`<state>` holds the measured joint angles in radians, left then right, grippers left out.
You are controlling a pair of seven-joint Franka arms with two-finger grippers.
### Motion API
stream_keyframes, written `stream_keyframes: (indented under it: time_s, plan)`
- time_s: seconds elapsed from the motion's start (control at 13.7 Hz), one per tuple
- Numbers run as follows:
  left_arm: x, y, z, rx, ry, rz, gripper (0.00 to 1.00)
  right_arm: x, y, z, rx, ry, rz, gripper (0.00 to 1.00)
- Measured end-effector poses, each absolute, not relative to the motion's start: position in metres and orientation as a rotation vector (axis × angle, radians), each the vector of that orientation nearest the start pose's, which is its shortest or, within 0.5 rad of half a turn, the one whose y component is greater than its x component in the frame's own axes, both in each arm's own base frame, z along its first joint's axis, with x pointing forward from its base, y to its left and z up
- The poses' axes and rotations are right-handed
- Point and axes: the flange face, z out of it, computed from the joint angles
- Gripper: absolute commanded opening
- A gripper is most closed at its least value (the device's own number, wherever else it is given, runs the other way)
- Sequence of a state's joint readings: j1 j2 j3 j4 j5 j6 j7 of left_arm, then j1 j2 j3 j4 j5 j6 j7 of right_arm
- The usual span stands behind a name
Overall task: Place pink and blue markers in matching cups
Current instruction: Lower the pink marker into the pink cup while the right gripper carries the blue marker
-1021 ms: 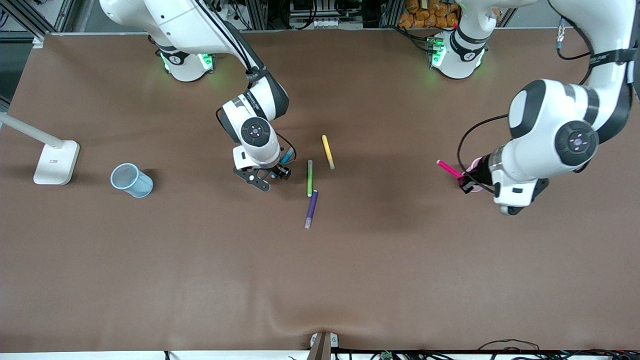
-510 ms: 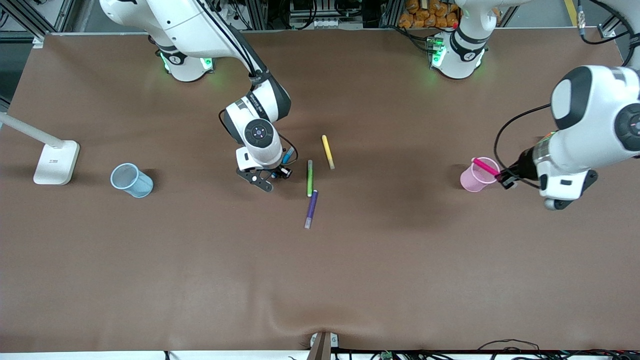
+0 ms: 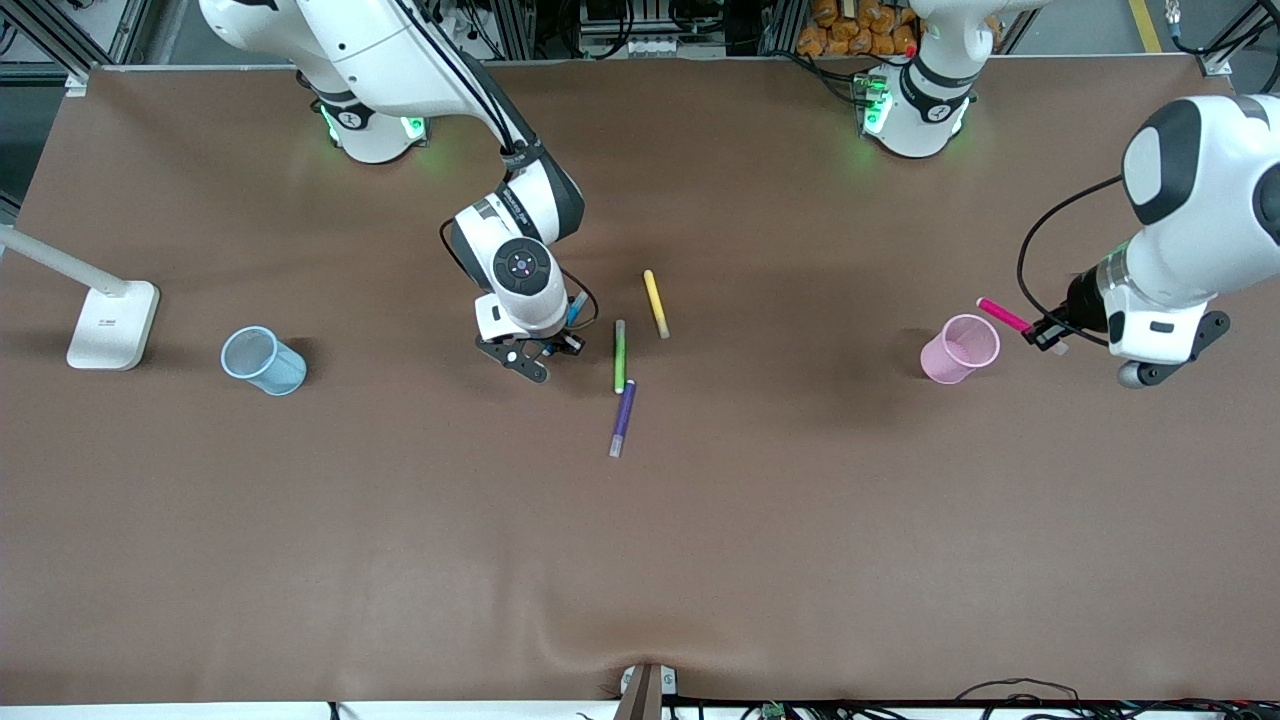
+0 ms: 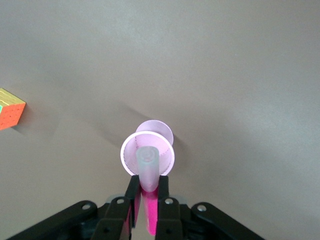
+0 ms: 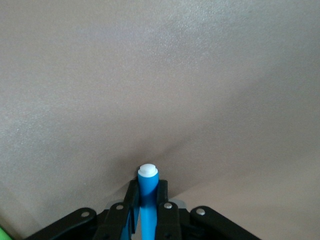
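Five pens, two cups. My left gripper [image 3: 1043, 334] clamped the pink pen [image 3: 1002, 315] mid-right by the pink cup [image 3: 960, 348]; my right gripper [image 3: 556, 346] clamped the blue pen [image 3: 576, 311] at center.

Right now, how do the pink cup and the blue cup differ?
The pink cup stands toward the left arm's end of the table; the blue cup stands toward the right arm's end. The pink marker, held by the left gripper, hangs beside the pink cup; no gripper is near the blue cup. Both stand upright.
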<state>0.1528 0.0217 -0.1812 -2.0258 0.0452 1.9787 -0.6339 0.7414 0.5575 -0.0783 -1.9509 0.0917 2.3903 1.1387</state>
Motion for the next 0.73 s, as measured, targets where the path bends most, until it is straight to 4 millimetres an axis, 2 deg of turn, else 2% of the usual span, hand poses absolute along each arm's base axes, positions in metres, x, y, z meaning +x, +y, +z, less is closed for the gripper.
stream_keyframes:
  time_s: [0.15,0.22,0.36,0.51,0.73]
  plan:
    - [0.54,-0.005,0.434,-2.958,-0.868,0.06,0.0,0.485,0.373,0.192,-3.1,0.867,0.132,0.0]
    - [0.537,0.001,0.436,-2.962,-0.854,0.048,0.0,0.493,0.371,0.206,-3.107,0.883,0.142,0.0]
    - [0.532,0.013,0.436,-2.979,-0.815,0.002,0.0,0.518,0.353,0.249,-3.142,0.871,0.192,0.0]
    - [0.526,0.023,0.431,-2.995,-0.774,-0.045,0.0,0.547,0.32,0.3,-3.169,0.785,0.248,0.0]
    - [0.518,0.031,0.417,-3.006,-0.741,-0.09,0.0,0.587,0.247,0.36,-3.149,0.63,0.225,0.0]
